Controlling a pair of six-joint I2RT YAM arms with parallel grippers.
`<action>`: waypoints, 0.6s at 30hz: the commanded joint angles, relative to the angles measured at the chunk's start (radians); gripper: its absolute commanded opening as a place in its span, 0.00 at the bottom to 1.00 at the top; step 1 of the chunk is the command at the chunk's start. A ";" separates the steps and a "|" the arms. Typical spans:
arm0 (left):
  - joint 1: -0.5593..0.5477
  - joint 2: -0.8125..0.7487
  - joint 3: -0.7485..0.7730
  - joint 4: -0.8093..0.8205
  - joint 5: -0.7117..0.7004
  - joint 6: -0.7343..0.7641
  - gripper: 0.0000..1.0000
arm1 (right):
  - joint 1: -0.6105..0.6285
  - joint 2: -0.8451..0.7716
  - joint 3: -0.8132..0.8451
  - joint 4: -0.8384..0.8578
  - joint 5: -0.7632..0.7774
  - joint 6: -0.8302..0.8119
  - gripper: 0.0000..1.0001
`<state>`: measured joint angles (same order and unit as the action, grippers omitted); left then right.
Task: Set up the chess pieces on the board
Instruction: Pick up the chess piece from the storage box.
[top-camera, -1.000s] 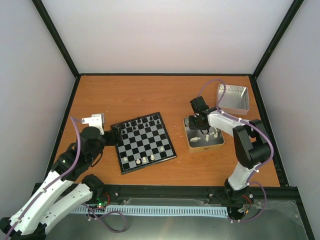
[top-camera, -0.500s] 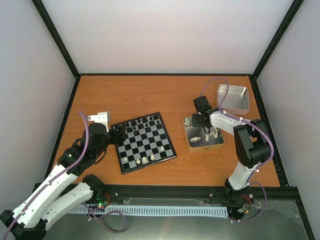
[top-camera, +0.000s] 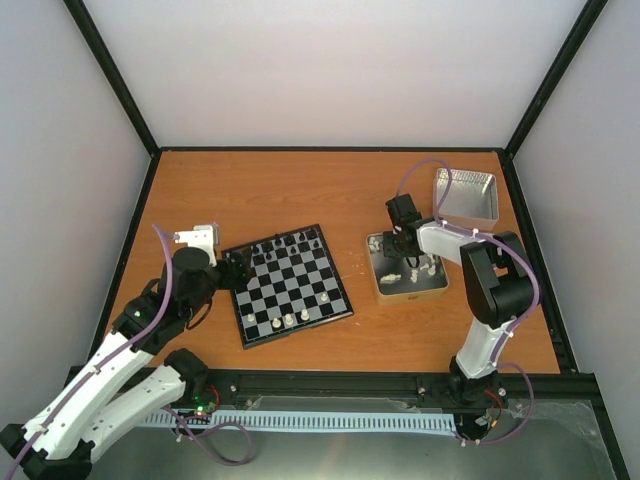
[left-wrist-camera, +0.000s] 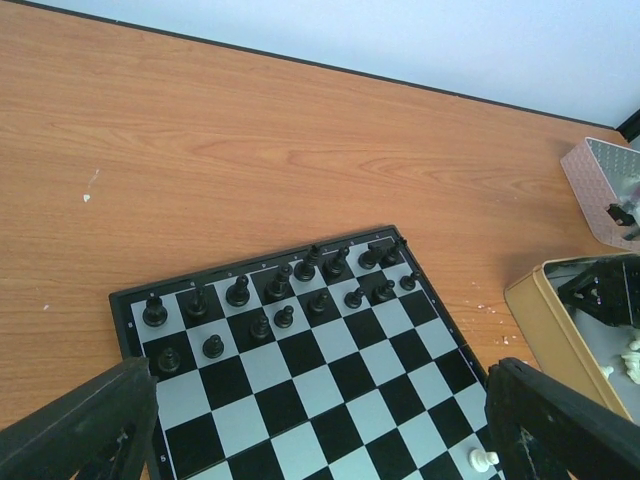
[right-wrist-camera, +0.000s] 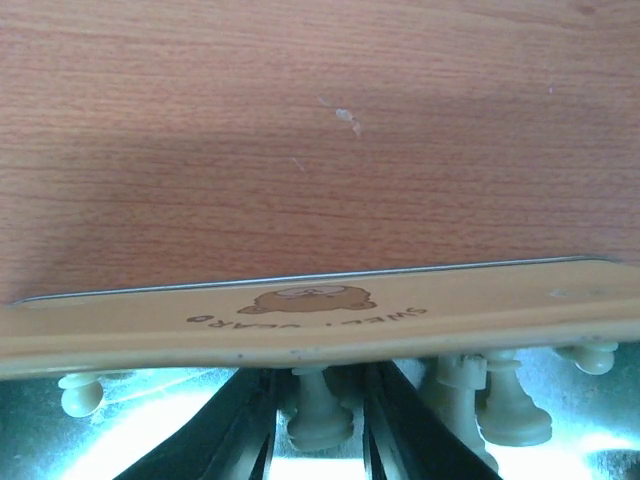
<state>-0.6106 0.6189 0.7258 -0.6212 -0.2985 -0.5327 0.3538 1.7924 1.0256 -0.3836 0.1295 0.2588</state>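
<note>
**Overhead and wrist views.** The small square chessboard with black and silvery-grey squares (top-camera: 290, 285) lay flat on the orange-brown wooden table (top-camera: 300, 190), left of centre. Tiny black plastic chessmen (left-wrist-camera: 280, 290) crowded its far rows, and a few tiny cream-white plastic chessmen (top-camera: 289, 319) stood along its near edge. More cream-white chessmen lay jumbled in the open tan-walled metal tin (top-camera: 412, 296), which sat to the right of the chessboard and apart from it. The left tool (left-wrist-camera: 320, 385) hung at the chessboard's left edge, its fingers spread wide with nothing between them. The right tool (right-wrist-camera: 318, 385) reached down into the tan tin. Its black fingers (right-wrist-camera: 245, 430) stood close on either side of one upright cream-white chessman (right-wrist-camera: 320, 420); whether they pressed it could not be told. A shallow square silver tin (top-camera: 465, 195) sat farther back, near the table's right edge.
</note>
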 joint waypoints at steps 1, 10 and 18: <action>0.006 -0.006 -0.004 0.024 0.008 -0.013 0.91 | -0.009 -0.012 -0.011 -0.015 0.005 0.008 0.26; 0.005 0.005 -0.011 0.042 0.016 -0.012 0.91 | -0.008 -0.008 -0.009 -0.016 -0.015 0.007 0.17; 0.005 0.006 -0.010 0.056 0.058 -0.039 0.91 | -0.007 -0.103 -0.019 -0.037 -0.048 0.034 0.11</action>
<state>-0.6106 0.6247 0.7132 -0.6033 -0.2794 -0.5419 0.3538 1.7767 1.0176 -0.3965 0.1101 0.2722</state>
